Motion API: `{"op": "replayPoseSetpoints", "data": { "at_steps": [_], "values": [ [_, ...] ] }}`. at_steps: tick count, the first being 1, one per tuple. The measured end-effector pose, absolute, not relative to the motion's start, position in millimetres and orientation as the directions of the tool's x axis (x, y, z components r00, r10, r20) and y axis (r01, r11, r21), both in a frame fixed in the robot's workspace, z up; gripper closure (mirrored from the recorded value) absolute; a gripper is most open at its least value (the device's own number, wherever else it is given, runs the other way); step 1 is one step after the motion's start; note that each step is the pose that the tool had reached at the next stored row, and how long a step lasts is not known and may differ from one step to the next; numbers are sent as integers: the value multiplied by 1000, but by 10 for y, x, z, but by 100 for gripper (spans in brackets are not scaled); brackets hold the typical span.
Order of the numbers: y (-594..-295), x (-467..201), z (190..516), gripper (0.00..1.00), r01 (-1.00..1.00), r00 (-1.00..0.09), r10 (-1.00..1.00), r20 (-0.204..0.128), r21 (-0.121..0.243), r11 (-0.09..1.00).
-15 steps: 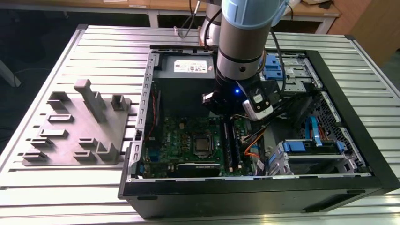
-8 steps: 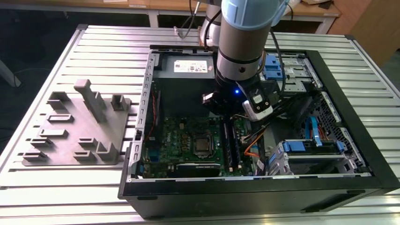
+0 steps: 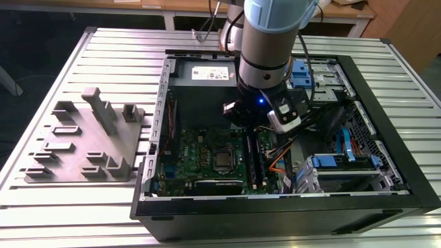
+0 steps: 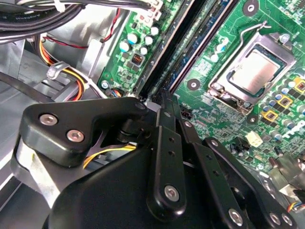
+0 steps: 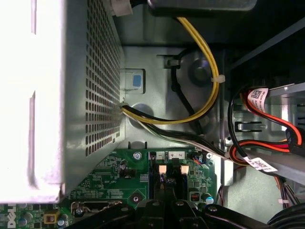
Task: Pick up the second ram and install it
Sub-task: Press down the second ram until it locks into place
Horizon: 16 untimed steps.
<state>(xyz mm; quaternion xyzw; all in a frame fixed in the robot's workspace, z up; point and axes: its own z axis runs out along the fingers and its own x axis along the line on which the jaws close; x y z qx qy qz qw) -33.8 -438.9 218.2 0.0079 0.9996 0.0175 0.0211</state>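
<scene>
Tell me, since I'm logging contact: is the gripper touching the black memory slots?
Cannot tell. In the second wrist view the gripper ends right over the memory slots, and its own body hides any contact or gap.

case (image 3: 358, 206) on table (image 3: 124, 57) | rack (image 3: 82, 144) at exterior view's left

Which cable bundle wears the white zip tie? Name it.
The yellow bundle in the first wrist view: a white zip tie cinches it on its curve. The red cables beside it carry white labels instead.
</scene>
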Motion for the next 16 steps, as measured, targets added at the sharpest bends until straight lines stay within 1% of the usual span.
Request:
{"op": "replayPoseSetpoints", "data": {
  "at_steps": [7, 12, 16],
  "values": [
    [-4391, -339, 2338, 93, 15, -999, 17, -41, 34, 999],
    [-4403, -339, 2342, 93, 15, -999, 16, -41, 31, 999],
    [-4484, -338, 2341, 93, 15, -999, 16, -41, 31, 999]
  ]
}}
